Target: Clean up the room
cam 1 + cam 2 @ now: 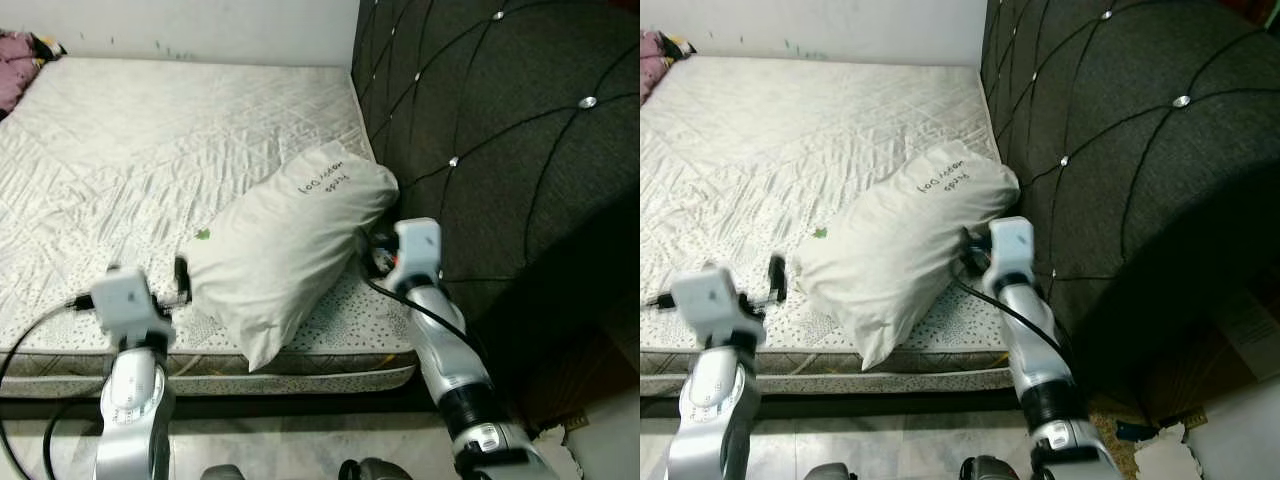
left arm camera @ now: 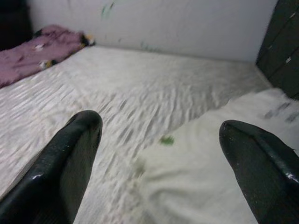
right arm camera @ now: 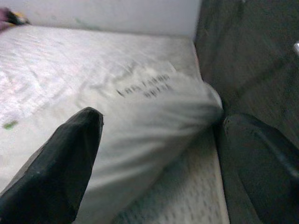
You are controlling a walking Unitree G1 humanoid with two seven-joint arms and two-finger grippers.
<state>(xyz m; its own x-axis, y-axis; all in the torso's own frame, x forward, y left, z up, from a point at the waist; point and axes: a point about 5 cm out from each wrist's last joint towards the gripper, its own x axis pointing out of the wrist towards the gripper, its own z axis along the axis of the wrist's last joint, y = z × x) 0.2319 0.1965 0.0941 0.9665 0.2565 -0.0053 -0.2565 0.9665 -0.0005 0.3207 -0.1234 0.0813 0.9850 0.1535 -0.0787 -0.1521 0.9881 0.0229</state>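
A white pillow [image 1: 285, 250] with dark handwriting near its top lies tilted on the bare quilted mattress [image 1: 150, 140], its upper end against the dark headboard [image 1: 500, 130]. My left gripper [image 1: 183, 280] is open at the pillow's lower left edge. In the left wrist view its fingers [image 2: 70, 158] are spread wide, with the pillow [image 2: 205, 168] just ahead. My right gripper [image 1: 371, 250] is open at the pillow's right side, beside the headboard. In the right wrist view the pillow [image 3: 149, 112] lies between the spread fingers [image 3: 60, 163].
A purple cloth [image 1: 15, 60] lies at the mattress's far left corner by the white wall [image 1: 200, 25]. The tufted headboard runs along the bed's right side. Bare floor [image 1: 300, 450] shows below the mattress's near edge, and clutter [image 1: 1160, 440] lies at the lower right.
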